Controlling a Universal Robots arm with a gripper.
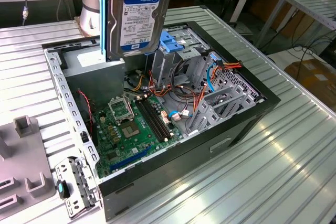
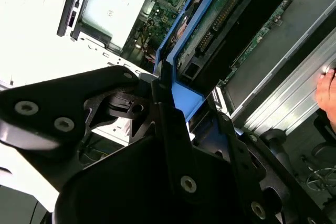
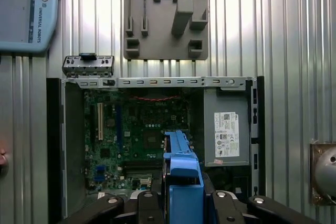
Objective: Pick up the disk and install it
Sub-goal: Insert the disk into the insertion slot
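"Is the gripper (image 3: pixel 184 205) open at all?"

"Partly. Its black fingers (image 3: pixel 149 205) are drawn in tight on the disk (image 1: pixel 139 14), one against each flank, and in both wrist views the blue side rail (image 3: pixel 184 179) sits squeezed between them."

"And where's the disk?"

"Up in the air, upright, with its label facing the exterior view, over the open computer case (image 1: pixel 173 174). In that view it's at about twelve o'clock from the motherboard (image 1: pixel 131 129). The drive cage (image 1: pixel 170 45) with the light-blue latch stands just beside it, at its four o'clock. As far as I can see the disk isn't touching either one."

"What can't you make out?"

"The exterior view cuts off the disk's top edge and most of the gripper. A bit of the arm (image 1: pixel 90 3) shows at the disk's nine o'clock. From there the disk also covers part of the grey box (image 3: pixel 227 135) with the white sticker. Just where the pads meet the rail is lost in shadow. In the second wrist view a person's hand (image 2: pixel 328 90) is cropped and blurred, out past the ribbed table (image 1: pixel 273 171)."
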